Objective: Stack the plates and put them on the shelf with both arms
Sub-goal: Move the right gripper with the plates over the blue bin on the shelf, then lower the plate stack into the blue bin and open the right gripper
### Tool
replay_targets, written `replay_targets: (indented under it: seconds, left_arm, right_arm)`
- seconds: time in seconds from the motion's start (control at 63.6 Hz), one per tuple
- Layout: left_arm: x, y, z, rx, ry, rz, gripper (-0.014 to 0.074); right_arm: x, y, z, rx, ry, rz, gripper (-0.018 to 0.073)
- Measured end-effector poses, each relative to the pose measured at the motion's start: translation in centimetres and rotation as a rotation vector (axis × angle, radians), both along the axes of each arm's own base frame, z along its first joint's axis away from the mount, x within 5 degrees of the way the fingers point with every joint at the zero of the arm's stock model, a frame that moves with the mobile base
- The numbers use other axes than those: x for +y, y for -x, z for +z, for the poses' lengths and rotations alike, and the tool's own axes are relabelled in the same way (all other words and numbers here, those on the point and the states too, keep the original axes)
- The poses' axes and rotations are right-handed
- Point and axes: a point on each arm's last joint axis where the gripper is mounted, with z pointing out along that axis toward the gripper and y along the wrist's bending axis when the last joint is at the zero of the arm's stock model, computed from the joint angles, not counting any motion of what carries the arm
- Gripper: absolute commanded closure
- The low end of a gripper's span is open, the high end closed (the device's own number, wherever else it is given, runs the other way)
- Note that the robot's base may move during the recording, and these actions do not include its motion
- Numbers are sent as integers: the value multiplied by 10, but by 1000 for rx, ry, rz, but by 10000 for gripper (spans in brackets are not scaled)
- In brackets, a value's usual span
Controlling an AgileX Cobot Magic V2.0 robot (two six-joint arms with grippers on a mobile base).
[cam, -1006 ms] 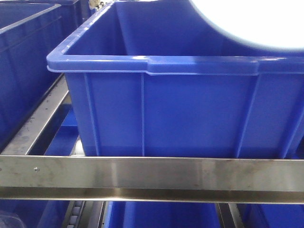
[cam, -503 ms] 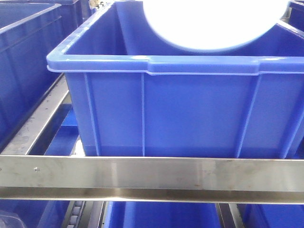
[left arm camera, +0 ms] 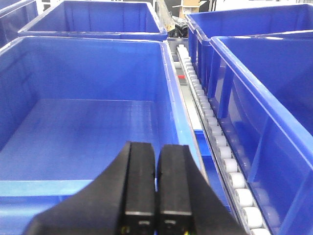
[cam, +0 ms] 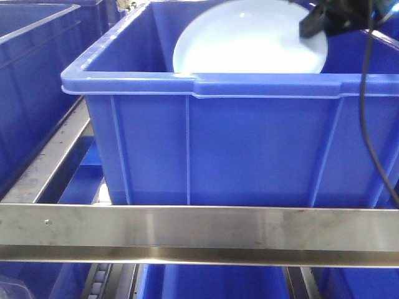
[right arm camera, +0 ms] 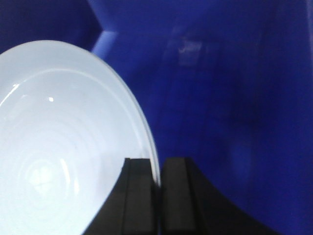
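Blue plastic fills nearly every view: a big crate (cam: 212, 143) sits at centre of the front view, behind the shelf's steel front rail (cam: 199, 227) that runs across the lower frame. A pale plate (cam: 249, 47) shows at upper centre, over the crate's open top, its lower edge hidden behind the near rim. The right gripper (cam: 324, 22) holds it by the right-hand edge, at the upper right of that frame.

From the right wrist, the plate (right arm camera: 63, 142) takes up the left half of the picture and the two black fingers (right arm camera: 139, 196) at bottom centre are pinched on its rim, with blue crate wall behind. Only one plate can be made out; whether a second lies beneath it I cannot tell, so whether the stack is already made is unclear.

The left gripper (left arm camera: 157, 196) is at the bottom of its own view, fingers pressed together with nothing between them, above an empty crate (left arm camera: 83, 142). A roller track (left arm camera: 215, 142) runs up the right of centre between crates. This arm carries nothing and is out of sight in the front view.

Judging by this, the carry is well on: the plate is up at the rack, above the crate. Setting it down and letting go are left, and the left arm's share cannot be seen here.
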Motion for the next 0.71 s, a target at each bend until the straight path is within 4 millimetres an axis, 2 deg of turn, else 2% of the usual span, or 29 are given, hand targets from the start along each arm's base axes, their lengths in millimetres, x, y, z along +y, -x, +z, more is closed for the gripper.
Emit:
replay_targets:
  seconds: [0.22, 0.519, 0.707]
  left_arm:
    - [0, 0, 0, 0, 0, 0, 516]
    - [0, 0, 0, 0, 0, 0, 516]
    - [0, 0, 0, 0, 0, 0, 516]
  right_arm:
    - [2, -8, -10, 4, -4, -8, 501]
    - [1, -10, -14, 29, -60, -40, 307]
    - [1, -10, -14, 31, -77, -49, 297]
